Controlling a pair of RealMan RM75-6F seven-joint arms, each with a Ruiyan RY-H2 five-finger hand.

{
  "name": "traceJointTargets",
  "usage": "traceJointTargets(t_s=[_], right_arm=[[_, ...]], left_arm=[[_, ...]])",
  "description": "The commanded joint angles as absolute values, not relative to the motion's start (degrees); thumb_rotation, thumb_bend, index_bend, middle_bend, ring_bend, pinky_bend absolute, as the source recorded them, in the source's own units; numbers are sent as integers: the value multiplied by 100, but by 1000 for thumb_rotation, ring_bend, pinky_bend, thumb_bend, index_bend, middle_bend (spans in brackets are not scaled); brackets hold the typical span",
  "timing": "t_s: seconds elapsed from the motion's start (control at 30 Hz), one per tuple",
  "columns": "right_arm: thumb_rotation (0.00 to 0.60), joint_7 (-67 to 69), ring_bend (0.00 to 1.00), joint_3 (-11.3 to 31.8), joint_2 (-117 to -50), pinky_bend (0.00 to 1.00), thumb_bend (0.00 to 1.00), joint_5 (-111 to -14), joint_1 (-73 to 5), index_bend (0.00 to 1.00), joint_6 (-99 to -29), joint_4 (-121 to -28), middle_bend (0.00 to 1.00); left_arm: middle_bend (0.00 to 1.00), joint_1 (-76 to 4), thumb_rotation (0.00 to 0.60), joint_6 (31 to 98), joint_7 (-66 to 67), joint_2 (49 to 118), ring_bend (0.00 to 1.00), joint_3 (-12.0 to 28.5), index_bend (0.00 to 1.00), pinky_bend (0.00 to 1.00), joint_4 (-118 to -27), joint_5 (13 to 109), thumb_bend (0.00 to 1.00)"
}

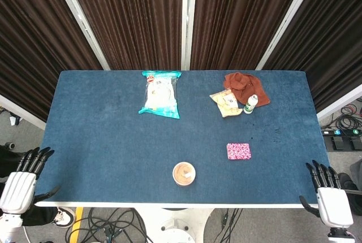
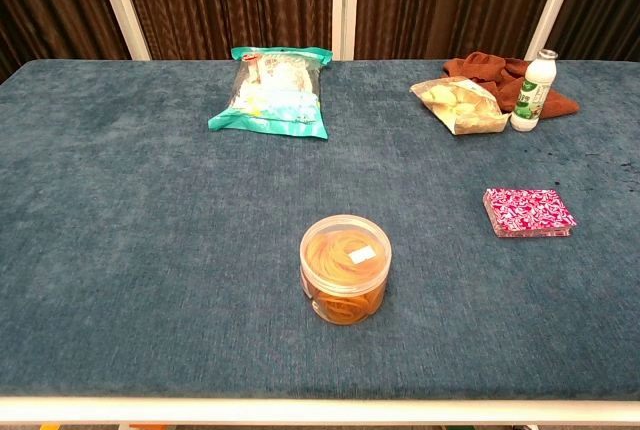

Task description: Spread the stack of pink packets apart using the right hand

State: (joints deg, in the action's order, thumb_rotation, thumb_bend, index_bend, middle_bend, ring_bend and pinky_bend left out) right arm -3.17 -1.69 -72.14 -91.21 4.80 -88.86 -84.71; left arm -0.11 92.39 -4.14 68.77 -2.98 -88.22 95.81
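The stack of pink packets (image 1: 238,151) lies flat on the blue table at the right of centre, and shows as a neat pile (image 2: 529,212) in the chest view. My right hand (image 1: 328,198) hangs off the table's front right corner, fingers straight and apart, holding nothing, well clear of the stack. My left hand (image 1: 22,178) is beyond the front left corner, fingers spread and empty. Neither hand shows in the chest view.
A clear tub of rubber bands (image 2: 345,267) stands near the front centre. A teal snack bag (image 1: 161,94) lies at the back. A yellow snack bag (image 1: 225,103), small white bottle (image 1: 250,104) and brown cloth (image 1: 244,86) sit at the back right.
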Motion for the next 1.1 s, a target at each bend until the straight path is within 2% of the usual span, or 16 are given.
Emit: traceJointTargets(t_s=[0.03,0.1,0.13,0.2,0.4,0.53,0.7,0.9,1.1], right_arm=[[600,-395,329,-54,-7087,461,161,-9033,311,7,-8681,-8657,47],[600,-389,554,24,-6942,712,161,-8869,131,48,-8348,-8913,92],[600,-408,621,57,-6882,774,161,-8811,44,81,-8202,-9023,116],[600,-585,678,142,-6790,811,161,-8688,-155,115,-7903,-9236,129],[600,-1649,745,463,-6980,824,160,-8188,-675,160,-7297,-9590,160],[600,-2132,755,689,-7208,826,163,-7772,-1041,201,-6911,-9672,185],[600,-2827,763,902,-7440,826,164,-7186,-1554,203,-6376,-9609,194],[600,-3344,763,989,-7771,826,163,-6546,-2050,204,-5905,-9457,186],[600,-3765,763,963,-8074,826,164,-6049,-2413,204,-5716,-9342,185]], left_arm=[[77,-7,600,9248,-429,6861,0,-296,111,79,-8836,9582,143],[77,-4,600,9251,-438,6850,0,-301,111,79,-8842,9586,143],[77,-1,600,9253,-440,6847,0,-304,111,79,-8840,9588,143],[77,9,600,9253,-448,6847,0,-312,111,79,-8831,9581,143],[77,14,600,9239,-522,6849,0,-297,111,79,-8780,9531,143],[77,18,600,9221,-559,6856,0,-306,111,79,-8743,9516,143],[77,27,600,9216,-624,6839,0,-303,111,80,-8717,9486,143],[77,18,600,9229,-639,6798,0,-281,111,81,-8749,9488,144],[77,15,600,9213,-655,6781,0,-289,111,81,-8753,9491,143]])
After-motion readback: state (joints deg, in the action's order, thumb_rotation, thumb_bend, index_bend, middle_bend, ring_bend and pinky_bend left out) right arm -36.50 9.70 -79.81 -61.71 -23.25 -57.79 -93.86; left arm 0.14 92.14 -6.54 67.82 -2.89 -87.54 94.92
